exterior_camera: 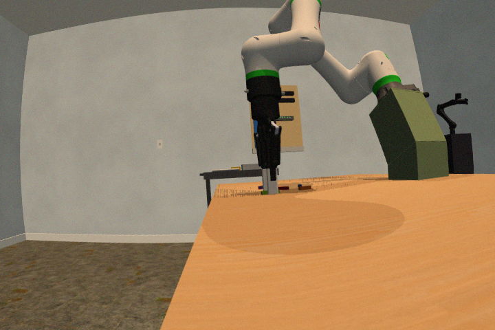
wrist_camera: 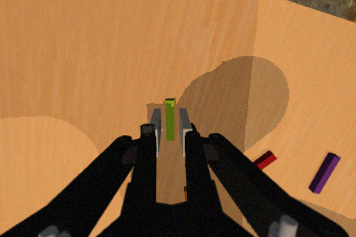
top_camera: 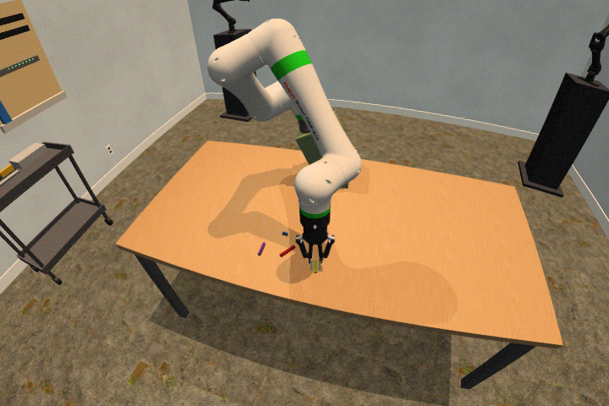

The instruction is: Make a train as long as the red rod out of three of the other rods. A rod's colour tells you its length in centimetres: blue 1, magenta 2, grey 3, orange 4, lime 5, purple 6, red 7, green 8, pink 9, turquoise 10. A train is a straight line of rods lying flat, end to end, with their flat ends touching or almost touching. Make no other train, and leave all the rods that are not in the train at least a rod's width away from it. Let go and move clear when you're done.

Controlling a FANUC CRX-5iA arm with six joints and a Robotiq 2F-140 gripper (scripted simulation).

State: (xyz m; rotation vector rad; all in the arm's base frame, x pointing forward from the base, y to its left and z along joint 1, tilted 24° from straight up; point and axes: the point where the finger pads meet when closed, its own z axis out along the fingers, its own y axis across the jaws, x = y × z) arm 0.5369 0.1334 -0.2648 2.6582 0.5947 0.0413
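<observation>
The lime rod (top_camera: 315, 269) (exterior_camera: 264, 192) (wrist_camera: 170, 129) lies flat on the table. My gripper (top_camera: 315, 265) (exterior_camera: 270, 192) (wrist_camera: 170, 118) points down with its fingertips low at the table, one on each side of this rod. It is open by a small amount, with a narrow gap on both sides of the rod. The red rod (top_camera: 287, 250) (exterior_camera: 283, 188) (wrist_camera: 266, 160) and the purple rod (top_camera: 261, 249) (wrist_camera: 324, 173) lie apart from it. The blue rod (top_camera: 284, 233) (exterior_camera: 299, 185) is small. The orange rod (exterior_camera: 304, 187) (wrist_camera: 186, 194) is mostly hidden by my gripper in the wrist view.
The wooden table (top_camera: 439, 229) (exterior_camera: 333, 272) (wrist_camera: 87, 49) has its front edge a little beyond the lime rod. The arm's green pedestal (exterior_camera: 415, 148) stands at the back. A grey cart (top_camera: 65, 229) stands on the floor to the left.
</observation>
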